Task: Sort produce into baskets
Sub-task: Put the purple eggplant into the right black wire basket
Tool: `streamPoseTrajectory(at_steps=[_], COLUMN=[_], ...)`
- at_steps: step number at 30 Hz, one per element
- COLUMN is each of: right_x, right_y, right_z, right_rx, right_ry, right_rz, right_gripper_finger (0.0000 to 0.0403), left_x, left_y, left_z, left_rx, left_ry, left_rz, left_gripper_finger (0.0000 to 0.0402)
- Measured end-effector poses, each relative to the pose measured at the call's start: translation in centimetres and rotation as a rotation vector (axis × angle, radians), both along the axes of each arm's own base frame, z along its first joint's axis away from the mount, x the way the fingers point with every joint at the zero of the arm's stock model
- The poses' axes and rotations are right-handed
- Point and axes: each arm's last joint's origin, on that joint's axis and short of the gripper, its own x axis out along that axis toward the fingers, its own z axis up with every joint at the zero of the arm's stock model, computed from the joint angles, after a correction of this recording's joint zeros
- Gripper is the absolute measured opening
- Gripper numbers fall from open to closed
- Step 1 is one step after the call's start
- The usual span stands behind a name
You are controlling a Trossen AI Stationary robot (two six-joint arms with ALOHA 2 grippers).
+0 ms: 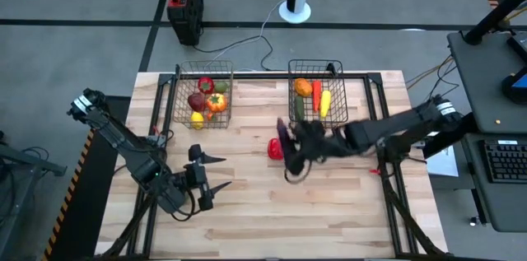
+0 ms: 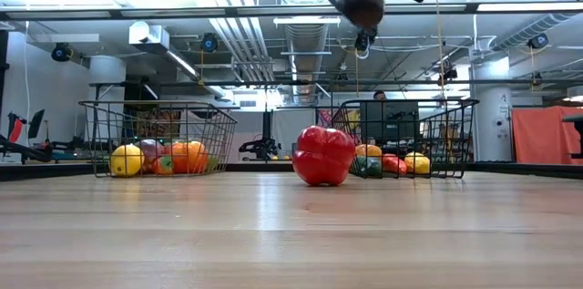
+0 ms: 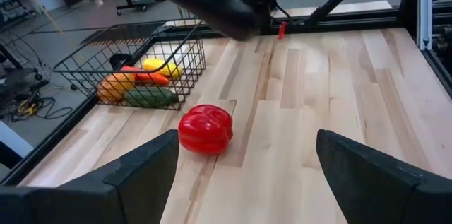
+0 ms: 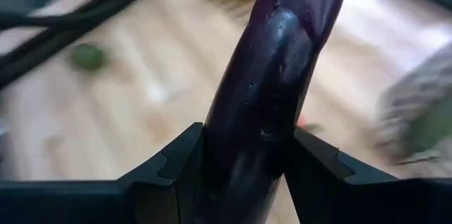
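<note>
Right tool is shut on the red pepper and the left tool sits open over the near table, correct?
Not quite. The right tool is shut on the purple eggplant, as the right wrist view shows. The red pepper lies loose on the table. The left tool is open, as you said.

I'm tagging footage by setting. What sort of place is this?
Probably a robotics lab or workshop: exposed ceiling pipes, a desk with a keyboard beside the wooden table, and cables across the grey floor.
</note>
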Motion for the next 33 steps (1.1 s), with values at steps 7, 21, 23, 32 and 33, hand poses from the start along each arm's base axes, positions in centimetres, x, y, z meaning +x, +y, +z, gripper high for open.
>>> streamPoseTrajectory(at_steps=[7, 21, 23, 32, 33], right_x=[-0.9, -4.7, -5.2, -6.5, -6.4], right_y=[-5.8, -17.2, -18.3, -21.1, -21.3], right_z=[0.9, -1.3, -1.9, -5.1, -5.5], right_rx=[-0.086, -0.004, 0.020, 0.147, 0.159], right_ry=[0.171, 0.415, 0.432, 0.438, 0.428], right_rz=[-0.217, -0.587, -0.600, -0.612, -0.609], right_gripper_finger=[0.0158, 0.0160, 0.0158, 0.0159, 0.0158], left_x=[0.0, 0.2, 0.2, 0.2, 0.2], left_y=[-0.1, -0.3, -0.3, -0.3, -0.3], left_z=[-0.1, -0.4, -0.4, -0.4, -0.4], left_rx=[-0.042, -0.213, -0.217, -0.232, -0.236], left_ry=[-0.012, -0.063, -0.064, -0.069, -0.072], left_rz=[0.014, 0.081, 0.082, 0.088, 0.090], left_gripper_finger=[0.0315, 0.0315, 0.0315, 0.0315, 0.0315])
